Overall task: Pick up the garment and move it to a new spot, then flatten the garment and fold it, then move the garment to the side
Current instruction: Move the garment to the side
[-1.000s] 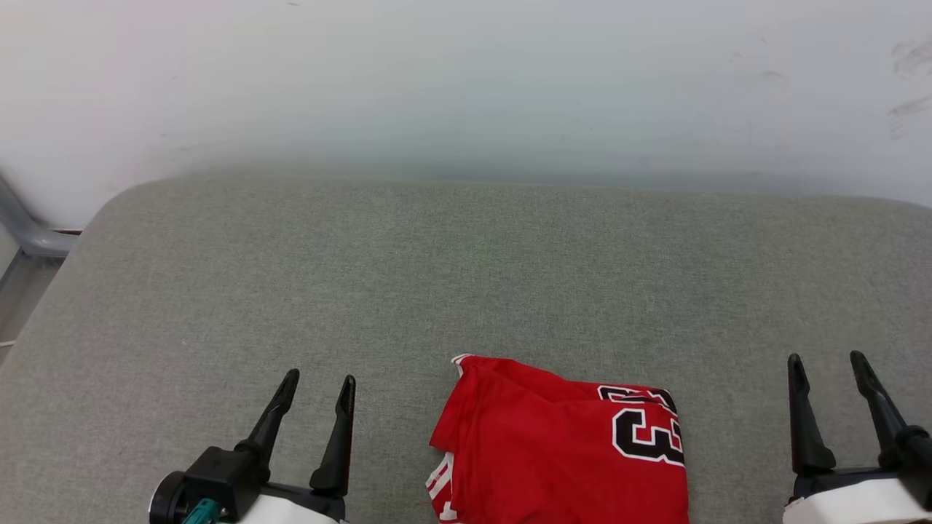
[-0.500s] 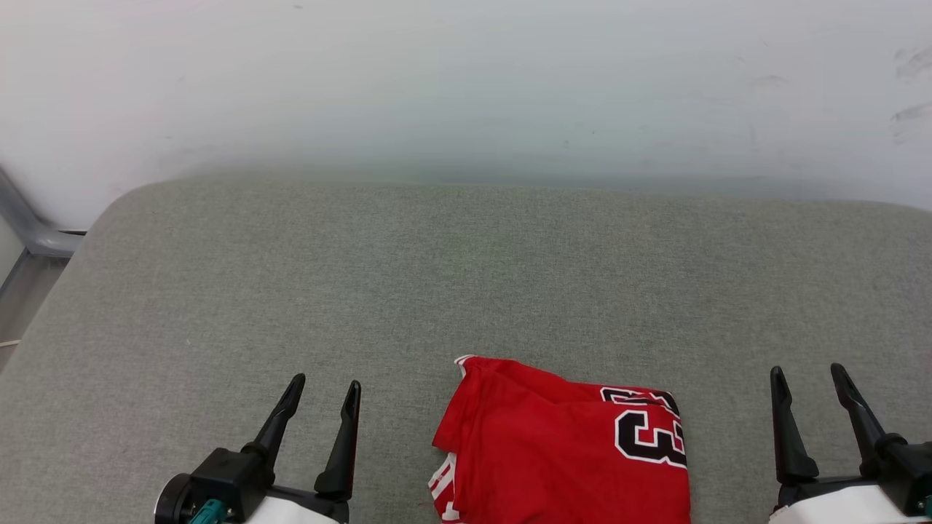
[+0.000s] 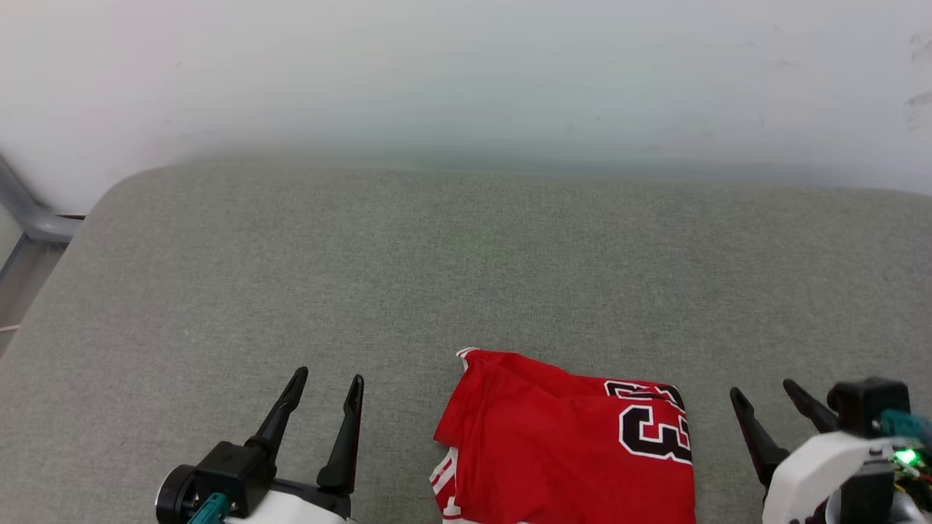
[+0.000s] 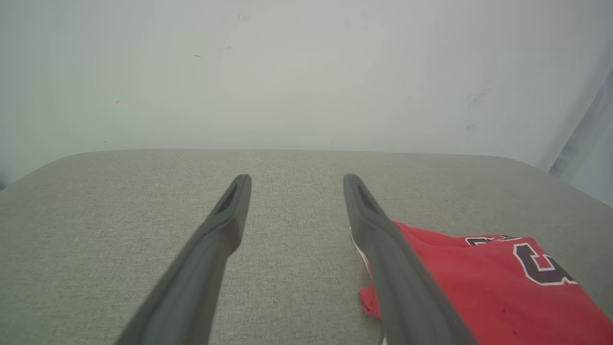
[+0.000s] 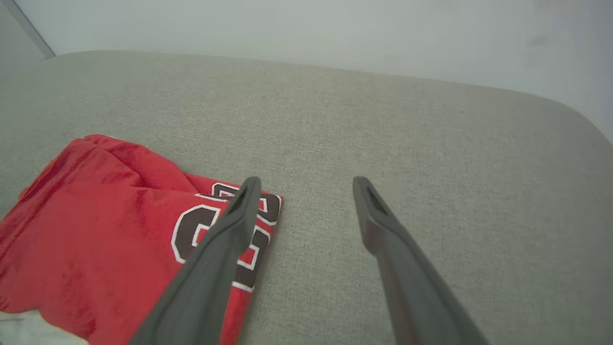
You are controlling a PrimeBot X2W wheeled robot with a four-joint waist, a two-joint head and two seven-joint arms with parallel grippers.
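Left gripper sits low on the robot's left, its two dark fingers spread apart with nothing between them, tips over bare grey cloth. The right gripper is low on the other side, fingers parted too and empty, rolled so that its white wrist housing and a small green light face the head camera. Between the two lies the garment, folded into a compact red block on the near part of the grey padded surface and running off the bottom edge of the head view. The black-and-white number sits at the block's far right corner: a large 3 reads clearly, with a sliver of more lettering beyond it at the fold. A bit of red-and-white striped trim peeks out at the near left edge. From the left wrist, the garment lies to the right of the fingers, and the right-hand finger crosses in front of its edge; whether it touches cloth I cannot tell. From the right wrist, the left-hand finger crosses over the number — it looks raised above the cloth, though contact is hard to judge. Soft creases run across the top layer from the far left corner. Behind the padded surface rises a pale wall, with a grey bar at the far left.
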